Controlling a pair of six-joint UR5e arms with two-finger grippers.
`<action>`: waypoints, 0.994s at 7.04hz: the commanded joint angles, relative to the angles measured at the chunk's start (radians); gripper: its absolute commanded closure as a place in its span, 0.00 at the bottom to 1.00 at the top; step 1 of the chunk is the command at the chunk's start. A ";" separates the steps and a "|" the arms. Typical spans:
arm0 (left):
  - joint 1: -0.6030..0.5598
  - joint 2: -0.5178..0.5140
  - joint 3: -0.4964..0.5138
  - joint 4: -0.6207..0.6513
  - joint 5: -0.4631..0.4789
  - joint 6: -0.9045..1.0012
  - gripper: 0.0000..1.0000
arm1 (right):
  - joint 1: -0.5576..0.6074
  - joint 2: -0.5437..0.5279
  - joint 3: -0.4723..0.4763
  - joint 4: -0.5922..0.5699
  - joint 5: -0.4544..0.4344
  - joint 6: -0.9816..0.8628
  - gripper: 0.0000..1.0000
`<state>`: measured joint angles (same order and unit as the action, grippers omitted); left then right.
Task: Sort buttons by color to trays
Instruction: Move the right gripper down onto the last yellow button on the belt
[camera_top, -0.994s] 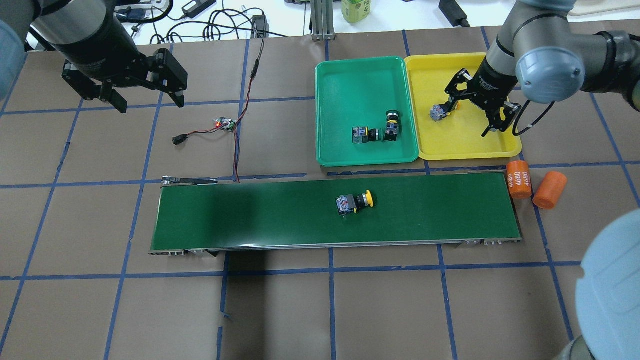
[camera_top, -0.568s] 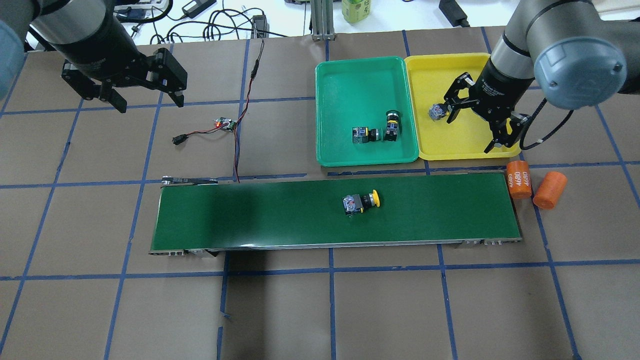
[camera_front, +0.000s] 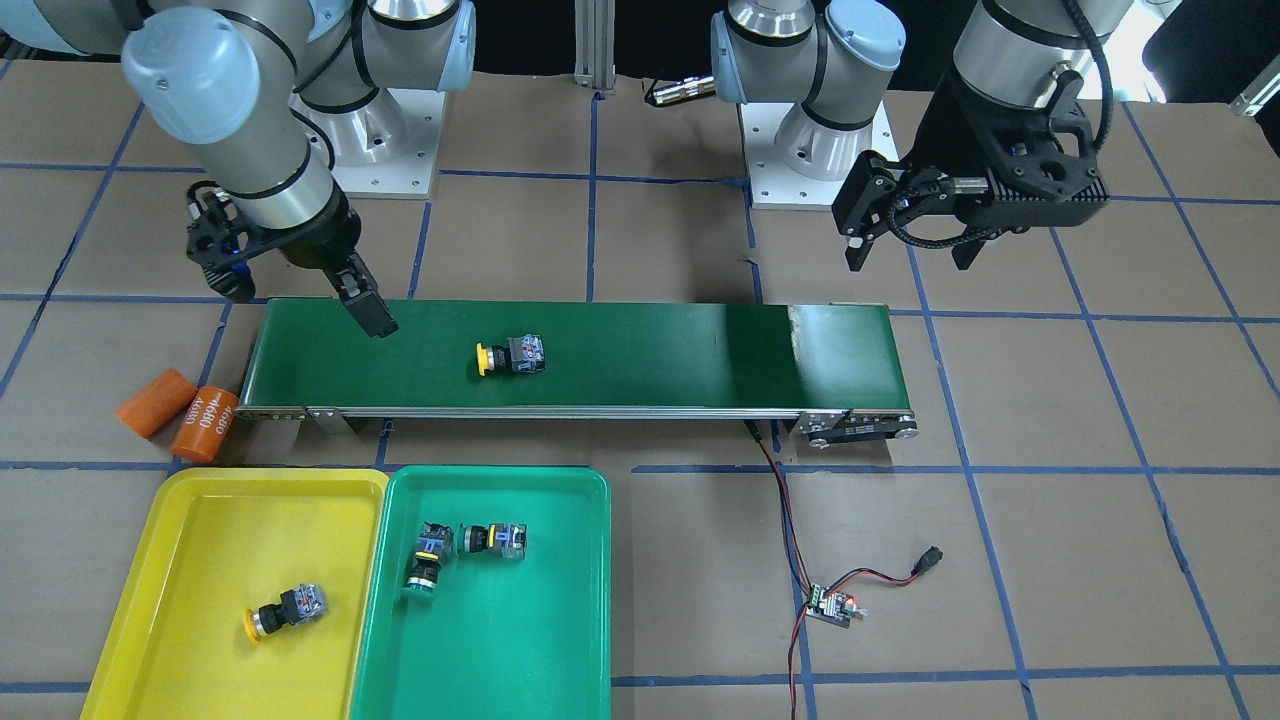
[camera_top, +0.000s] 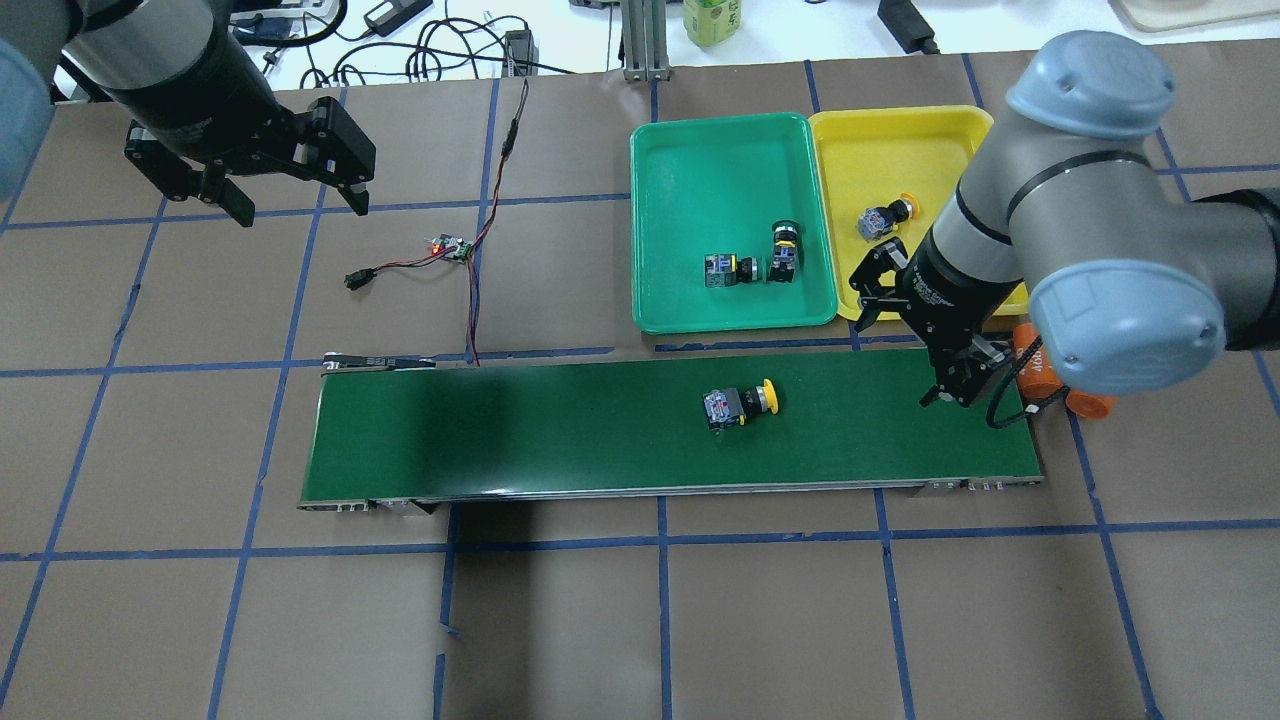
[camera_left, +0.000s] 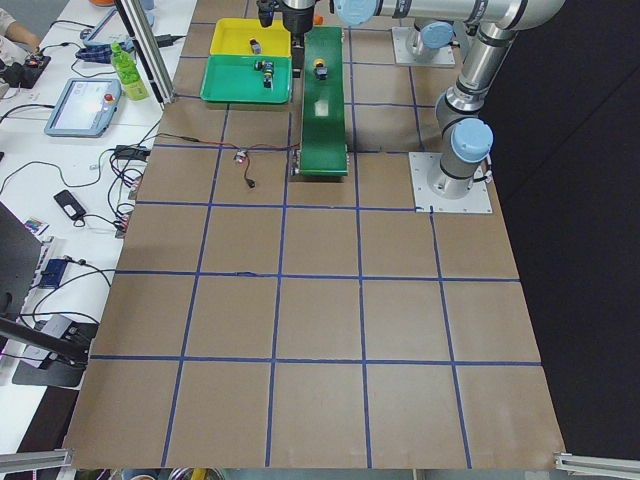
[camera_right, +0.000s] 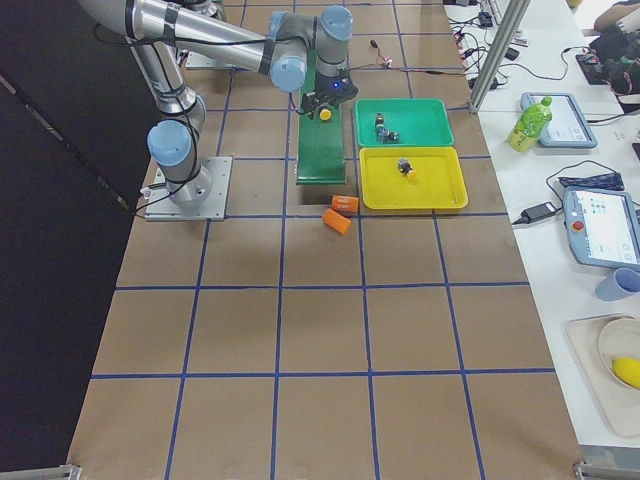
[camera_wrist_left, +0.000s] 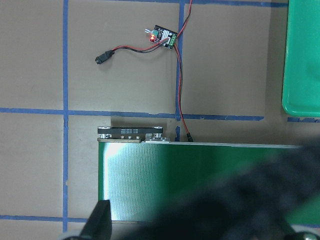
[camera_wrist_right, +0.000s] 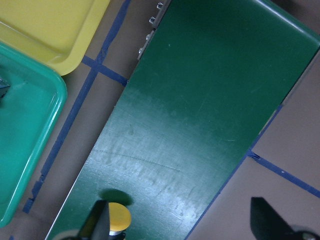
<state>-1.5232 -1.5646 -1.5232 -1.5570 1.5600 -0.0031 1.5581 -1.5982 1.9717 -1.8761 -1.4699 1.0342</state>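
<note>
Readable text: "4680", printed repeatedly on one orange cylinder (camera_front: 205, 424). It lies touching a plain orange cylinder (camera_front: 153, 401) on the surface (camera_front: 640, 650), just off the right end of the conveyor belt (camera_front: 650, 345). White print on the right arm's wrist is too small to read. The green drink bottle (camera_top: 715, 18) at the far edge has an illegible label.

Containers: the yellow tray (camera_front: 200, 485) and green tray (camera_front: 520, 640) sit side by side with rims touching, across the belt from the robot.
- The yellow tray holds one yellow-capped button (camera_front: 285, 610), lying on its side.
- The green tray holds a green-capped button (camera_front: 423, 565) and a second button (camera_front: 492, 538), whose cap colour is hard to make out. Both lie on their sides, just beside each other at a right angle, in the half nearer the yellow tray.

A loose yellow-capped button (camera_front: 510, 357) lies on its side on the belt, right of the belt's middle, with its cap pointing at the belt's right end.

Right end effector (camera_front: 300, 305): fingers wide apart and empty, over the belt's right end, near the loose button but not touching it. In the right wrist view the yellow cap (camera_wrist_right: 119, 217) sits just beside one finger (camera_wrist_right: 100, 222).

Left end effector (camera_front: 908, 255): fingers apart and empty, hanging high near the belt's left end.

A small circuit board (camera_top: 452, 247) with a red light lies on the surface, with red and black wires running to the belt's left end.
</note>
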 joint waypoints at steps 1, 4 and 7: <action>0.000 0.001 0.000 0.000 0.000 0.000 0.00 | 0.052 0.024 0.074 -0.139 0.002 0.094 0.00; 0.000 0.001 0.001 -0.002 0.000 0.000 0.00 | 0.115 0.109 0.081 -0.270 0.002 0.163 0.00; 0.000 0.001 -0.002 0.000 0.000 0.000 0.00 | 0.134 0.139 0.088 -0.293 -0.001 0.184 0.00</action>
<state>-1.5232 -1.5641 -1.5240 -1.5572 1.5601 -0.0031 1.6867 -1.4697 2.0582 -2.1536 -1.4697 1.2128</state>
